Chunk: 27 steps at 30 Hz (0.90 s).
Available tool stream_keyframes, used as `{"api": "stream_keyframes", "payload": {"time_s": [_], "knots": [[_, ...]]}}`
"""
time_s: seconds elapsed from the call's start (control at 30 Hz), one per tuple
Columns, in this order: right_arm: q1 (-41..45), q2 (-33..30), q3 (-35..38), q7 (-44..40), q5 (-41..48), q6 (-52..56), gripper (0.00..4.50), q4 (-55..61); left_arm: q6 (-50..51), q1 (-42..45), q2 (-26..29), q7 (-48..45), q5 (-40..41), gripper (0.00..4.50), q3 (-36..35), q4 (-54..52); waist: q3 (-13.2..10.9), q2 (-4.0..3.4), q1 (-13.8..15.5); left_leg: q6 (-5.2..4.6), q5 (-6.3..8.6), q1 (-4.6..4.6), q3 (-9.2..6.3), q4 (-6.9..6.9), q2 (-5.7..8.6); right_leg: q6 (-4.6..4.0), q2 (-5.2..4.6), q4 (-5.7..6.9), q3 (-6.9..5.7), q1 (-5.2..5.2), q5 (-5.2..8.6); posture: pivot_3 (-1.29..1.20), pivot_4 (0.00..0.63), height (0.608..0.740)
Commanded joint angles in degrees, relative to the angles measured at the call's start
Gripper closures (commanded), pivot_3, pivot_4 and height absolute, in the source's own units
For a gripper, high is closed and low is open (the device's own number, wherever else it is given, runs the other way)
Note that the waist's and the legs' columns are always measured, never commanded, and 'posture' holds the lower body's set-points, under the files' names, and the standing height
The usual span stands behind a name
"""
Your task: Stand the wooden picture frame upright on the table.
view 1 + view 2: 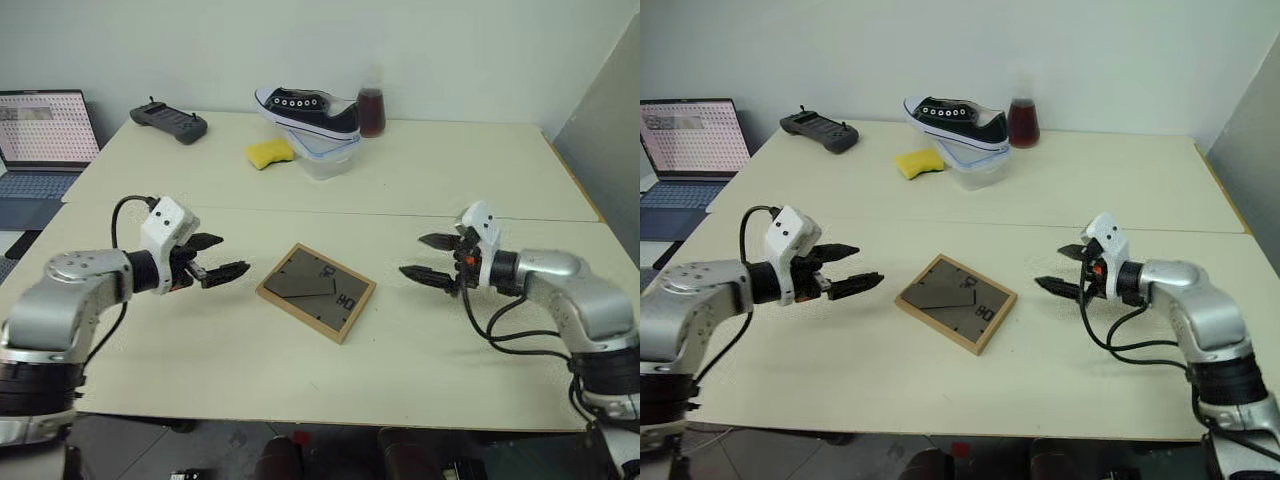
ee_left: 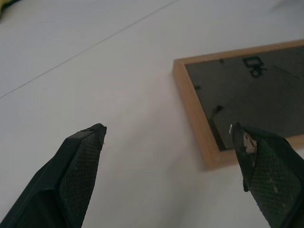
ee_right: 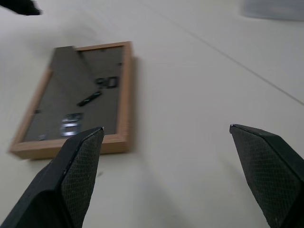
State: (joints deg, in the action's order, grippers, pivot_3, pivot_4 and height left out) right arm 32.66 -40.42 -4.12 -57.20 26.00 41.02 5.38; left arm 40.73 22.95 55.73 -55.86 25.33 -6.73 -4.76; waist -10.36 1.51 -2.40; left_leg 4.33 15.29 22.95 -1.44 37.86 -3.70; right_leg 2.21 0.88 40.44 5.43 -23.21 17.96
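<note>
- While the laptop (image 1: 45, 145) sits off at the far left edge, nothing there matters to the play; the remote controller (image 1: 168, 122) lies on the far part of the table (image 1: 200, 340), well apart from the action.
- Left gripper (image 1: 222, 256) hovers above the table, fingers spread wide and empty, pointing in at the picture frame (image 1: 316, 291) with a clear gap between them.
- Dead centre, the frame lies flat and face down on the near half of the table, dark back and easel flap up, turned at an angle so one corner aims toward the robot.
- Behind it, past the seam, a yellow sponge (image 1: 269, 153), a shoe (image 1: 310, 110) perched on a clear container (image 1: 328, 158) and a bottle of dark liquid (image 1: 371, 108) stand well clear.
- Right gripper (image 1: 428, 259) mirrors the left: fingers wide apart, holding nothing, aimed in at the frame from the other side with bare table between.
- Step in hand, by my read, is the approach. To do it well, one gripper should come low onto a wooden edge and pinch the rim, not the flap, while the other steadies the opposite side.
- Tilt it up slowly; the flap needs swinging out before letting go, or the frame will likely tip straight back down.
</note>
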Motion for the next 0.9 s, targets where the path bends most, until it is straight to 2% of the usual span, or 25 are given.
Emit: {"api": "stream_keyframes", "payload": {"time_s": [0.03, 0.23, 0.27, 0.37, 0.53, 0.73, 0.83, 0.87, 0.9], "knots": [[3.7, -1.0, -2.9, -5.4, -2.0, -3.7, 0.01, -4.4, -1.5, 0.3, 1.7, -1.4, -0.7, 0.0, 0.0, -2.4, 0.0, 0.0, 0.0, 0.0, 0.0, 0.0, 0.0, 0.0, 0.0, 0.0, 0.0, -0.01, 0.0, 0.0, 0.0, 0.0, 0.15, 0.74], [10.4, 2.7, -8.3, -5.7, -10.3, -13.2, 0.01, -16.6, 0.2, -3.2, 0.4, 1.7, -0.3, 0.0, -3.1, -5.0, -0.1, 0.0, -0.3, -0.02, 0.01, 0.02, 0.03, 0.02, -0.01, 0.0, 0.0, -0.02, 0.03, -0.03, 0.0, 0.0, 0.15, 0.74], [11.4, 3.6, -9.4, -5.6, -12.1, -15.4, 0.0, -18.8, 1.0, -4.8, -0.6, 3.5, -0.1, 0.19, -4.4, -5.7, -0.1, 0.0, -0.5, -0.02, 0.01, 0.03, 0.03, 0.01, -0.01, 0.0, 0.0, -0.02, 0.03, -0.04, 0.0, 0.0, 0.15, 0.74], [13.8, 6.4, -10.8, -5.1, -15.3, -19.5, 0.53, -24.8, 2.4, -10.4, -3.1, 7.0, 0.5, 0.68, -6.8, -9.6, -0.1, -0.01, -0.9, -0.03, 0.02, 0.04, 0.04, 0.0, -0.03, 0.0, -0.02, -0.03, 0.03, -0.05, 0.0, 0.0, 0.15, 0.74], [17.7, 11.8, -12.1, -1.3, -21.0, -27.2, 1.86, -37.1, 4.6, -17.5, -10.3, 15.5, 0.3, 1.85, -8.4, -15.9, -0.1, -0.01, -0.9, -0.03, 0.02, 0.04, 0.05, 0.03, -0.02, 0.0, -0.06, 0.03, 0.05, -0.07, -0.01, 0.0, 0.15, 0.74], [21.2, 16.6, -12.4, 1.9, -25.6, -35.4, 3.35, -48.7, 4.3, -19.1, -15.6, 22.8, -2.6, 3.15, -6.1, -18.1, -0.1, 0.0, -0.8, -0.01, 0.01, 0.01, 0.02, 0.06, 0.0, 0.0, -0.09, 0.11, 0.03, -0.05, -0.02, 0.0, 0.15, 0.74], [21.7, 18.5, -12.3, 2.3, -26.9, -37.5, 4.24, -51.7, 4.8, -18.7, -18.4, 25.1, -2.8, 3.92, -4.4, -18.2, -0.1, 0.0, -0.7, -0.01, 0.01, 0.01, 0.03, 0.06, 0.01, 0.0, -0.12, 0.11, 0.04, -0.04, -0.02, 0.0, 0.15, 0.74], [21.8, 18.9, -12.2, 2.1, -27.0, -37.8, 4.46, -51.9, 4.8, -18.4, -19.0, 25.6, -3.0, 4.14, -3.7, -18.2, -0.1, 0.0, -0.7, -0.01, 0.01, 0.01, 0.04, 0.06, 0.01, 0.0, -0.13, 0.11, 0.04, -0.04, -0.02, 0.0, 0.15, 0.74], [21.1, 19.5, -12.4, 1.3, -26.9, -37.1, 4.5, -50.6, 3.9, -17.6, -19.8, 26.3, -4.8, 4.3, -1.0, -16.6, -0.1, 0.01, -0.9, -0.01, 0.01, 0.01, 0.04, 0.06, 0.01, 0.0, -0.13, 0.11, 0.04, -0.04, -0.02, 0.0, 0.15, 0.74]]}}
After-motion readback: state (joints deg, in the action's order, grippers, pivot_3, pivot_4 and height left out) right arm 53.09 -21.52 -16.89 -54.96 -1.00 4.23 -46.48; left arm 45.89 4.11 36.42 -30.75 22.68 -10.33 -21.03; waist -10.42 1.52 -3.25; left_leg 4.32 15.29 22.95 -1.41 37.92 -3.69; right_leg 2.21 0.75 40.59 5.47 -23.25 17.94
